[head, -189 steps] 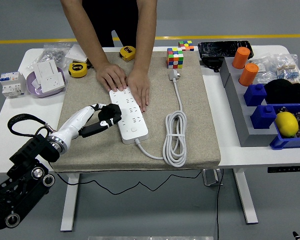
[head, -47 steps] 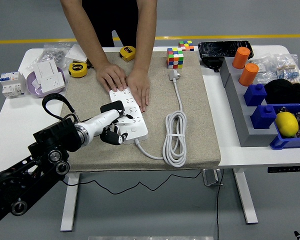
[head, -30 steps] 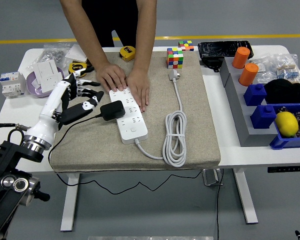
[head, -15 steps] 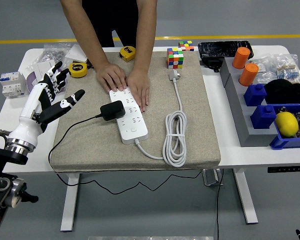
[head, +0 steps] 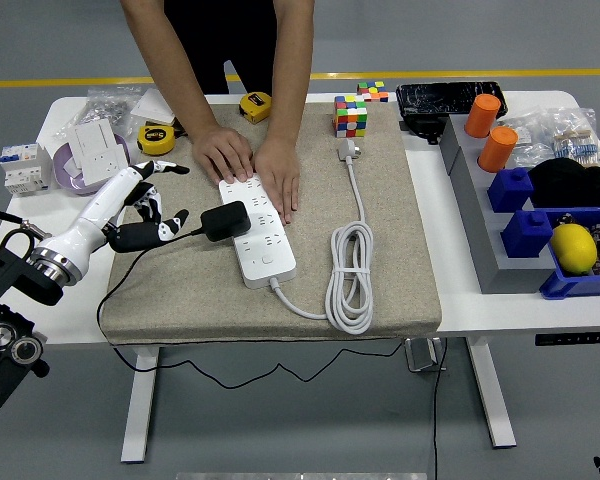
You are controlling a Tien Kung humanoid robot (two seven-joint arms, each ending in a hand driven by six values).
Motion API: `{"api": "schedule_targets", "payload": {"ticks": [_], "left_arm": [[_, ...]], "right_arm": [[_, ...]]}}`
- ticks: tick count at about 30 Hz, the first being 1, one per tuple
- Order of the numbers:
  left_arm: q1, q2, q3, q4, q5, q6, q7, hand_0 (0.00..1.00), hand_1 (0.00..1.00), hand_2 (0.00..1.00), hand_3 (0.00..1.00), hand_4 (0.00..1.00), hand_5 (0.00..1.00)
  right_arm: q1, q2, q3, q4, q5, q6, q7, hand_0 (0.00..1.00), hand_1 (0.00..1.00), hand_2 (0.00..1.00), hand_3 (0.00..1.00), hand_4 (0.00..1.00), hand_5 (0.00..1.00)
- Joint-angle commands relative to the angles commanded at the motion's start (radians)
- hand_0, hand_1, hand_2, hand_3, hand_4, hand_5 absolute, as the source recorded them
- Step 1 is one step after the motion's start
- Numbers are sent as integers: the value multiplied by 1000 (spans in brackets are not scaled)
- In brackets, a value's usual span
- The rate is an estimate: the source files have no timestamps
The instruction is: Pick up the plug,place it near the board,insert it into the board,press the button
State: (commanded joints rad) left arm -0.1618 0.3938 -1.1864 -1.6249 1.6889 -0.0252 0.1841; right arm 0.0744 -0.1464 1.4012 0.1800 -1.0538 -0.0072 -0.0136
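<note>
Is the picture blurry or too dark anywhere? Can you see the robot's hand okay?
Head view: even, bright light, soft shadows only, no glare on the white table. The left hand looks sharp enough, its middle fingers curled, beside the black plug in the power strip.

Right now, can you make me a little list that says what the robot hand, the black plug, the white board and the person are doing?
left hand: closing, middle fingers curled, holding nothing, just left of the black plug
right hand: not in view
black plug: sitting on the white board's left edge, cord trailing left over the mat
white board: lying flat on the grey mat
person's hands: both pressed flat on the board's far end
board's own cable: coiled to the right
</note>
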Motion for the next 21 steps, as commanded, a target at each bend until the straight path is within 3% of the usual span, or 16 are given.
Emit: {"api": "schedule_targets", "payload": {"ticks": [7, 18, 21], "left_arm": [[-17, -10, 27, 35, 10, -82, 46, 184, 2, 127, 681, 620, 2], [-120, -36, 110, 124, 50, -166, 131, 181, 2, 135, 697, 563, 2], [-151, -52, 130, 135, 51, -210, 172, 181, 2, 135, 697, 563, 2]], "right_arm": [[-2, -3, -3, 0, 1, -1, 1, 998, 803, 723, 729, 998, 990], [-1, 2, -13, 0, 12, 0, 4, 998, 803, 722, 729, 998, 991], [0, 1, -8, 0, 8, -1, 0, 998, 803, 722, 729, 998, 991]]}}
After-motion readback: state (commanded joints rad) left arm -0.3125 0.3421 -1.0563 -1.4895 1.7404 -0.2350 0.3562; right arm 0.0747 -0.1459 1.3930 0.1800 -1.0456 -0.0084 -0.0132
